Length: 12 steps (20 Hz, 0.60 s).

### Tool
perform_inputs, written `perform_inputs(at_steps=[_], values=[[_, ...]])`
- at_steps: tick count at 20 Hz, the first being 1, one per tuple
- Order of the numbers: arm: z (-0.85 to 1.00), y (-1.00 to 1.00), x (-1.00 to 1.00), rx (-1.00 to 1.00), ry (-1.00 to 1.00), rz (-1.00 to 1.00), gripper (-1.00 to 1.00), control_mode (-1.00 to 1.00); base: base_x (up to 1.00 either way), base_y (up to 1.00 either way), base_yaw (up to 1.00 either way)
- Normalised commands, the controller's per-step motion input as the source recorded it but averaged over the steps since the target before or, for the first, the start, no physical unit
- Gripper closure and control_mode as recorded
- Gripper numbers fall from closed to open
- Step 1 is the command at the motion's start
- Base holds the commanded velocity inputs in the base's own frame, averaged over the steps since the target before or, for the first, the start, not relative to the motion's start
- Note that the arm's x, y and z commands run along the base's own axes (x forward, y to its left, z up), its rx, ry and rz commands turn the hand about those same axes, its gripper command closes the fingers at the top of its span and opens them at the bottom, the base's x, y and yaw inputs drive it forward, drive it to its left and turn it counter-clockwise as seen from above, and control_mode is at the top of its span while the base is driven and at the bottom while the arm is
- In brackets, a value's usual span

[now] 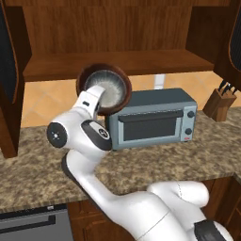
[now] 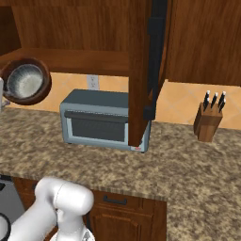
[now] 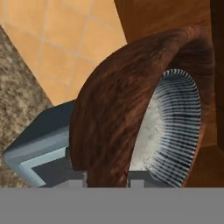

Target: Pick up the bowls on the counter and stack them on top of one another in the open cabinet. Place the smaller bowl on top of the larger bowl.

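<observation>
Bowls hung nested in the air, the smaller bowl [image 1: 107, 87] inside the larger bowl [image 1: 121, 78], tipped on edge just below the cabinet [image 1: 113, 63] shelf, above the toaster oven [image 1: 153, 117]. The gripper [image 1: 96, 100] clasped the larger bowl's rim. No lettering was legible.

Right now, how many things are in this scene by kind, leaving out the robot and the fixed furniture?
Bowls: 2, the larger bowl with the smaller bowl nested inside it, lifted off the counter
Toaster ovens: 1, the grey toaster oven
Knife blocks: 1, the knife block
Total: 4
</observation>
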Motion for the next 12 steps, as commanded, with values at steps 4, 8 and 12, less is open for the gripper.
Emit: perform_inputs(at_steps=[4,8,12], values=[[1.0,-0.51,-0.55,0.1,-0.29,0.0,1.0,-1.0,0.0,0.0,0.0],[0.9,-0.41,0.1,0.11,-0.09,0.01,1.0,-1.0,0.0,0.0,0.0],[0.29,-0.33,0.51,0.1,0.13,0.05,1.0,-1.0,0.0,0.0,0.0]])
